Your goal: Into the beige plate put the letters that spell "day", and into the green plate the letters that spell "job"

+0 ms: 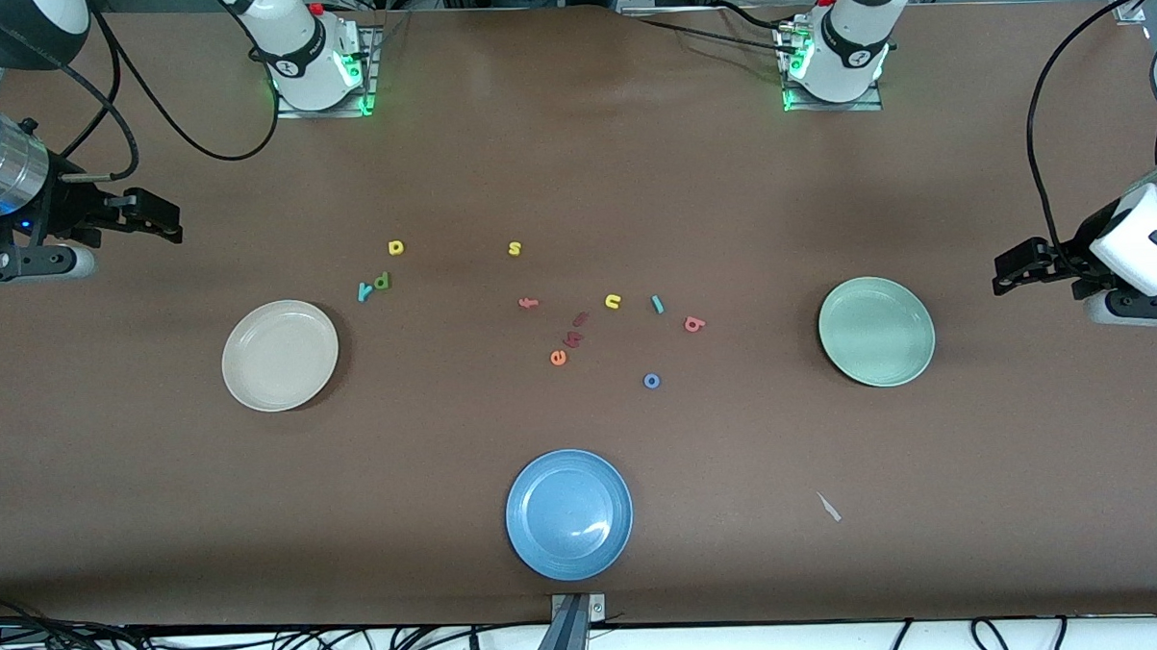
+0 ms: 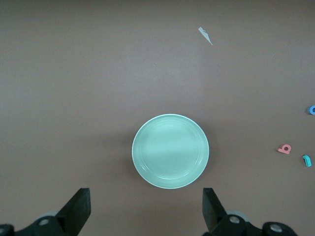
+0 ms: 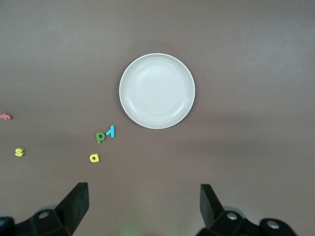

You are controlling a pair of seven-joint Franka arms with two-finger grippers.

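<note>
A yellow a [image 1: 396,247] [image 3: 94,158], a green d [image 1: 382,281] [image 3: 100,136] and a teal y [image 1: 365,292] [image 3: 111,131] lie beside the empty beige plate [image 1: 279,355] [image 3: 157,91]. The salmon b [image 1: 694,324] [image 2: 284,149], teal j [image 1: 657,304] [image 2: 307,160] and blue o [image 1: 652,381] [image 2: 312,109] lie mid-table, toward the empty green plate [image 1: 876,331] [image 2: 170,151]. My right gripper [image 1: 163,220] [image 3: 143,204] hangs open over its end of the table. At the other end my left gripper [image 1: 1005,274] [image 2: 146,206] waits open, holding nothing.
A blue plate [image 1: 569,514] sits near the front edge. Other letters lie mid-table: yellow s [image 1: 514,248], yellow u [image 1: 613,302], red f [image 1: 529,304], orange e [image 1: 558,357] and two dark red ones [image 1: 576,330]. A white scrap [image 1: 828,507] lies nearer the camera than the green plate.
</note>
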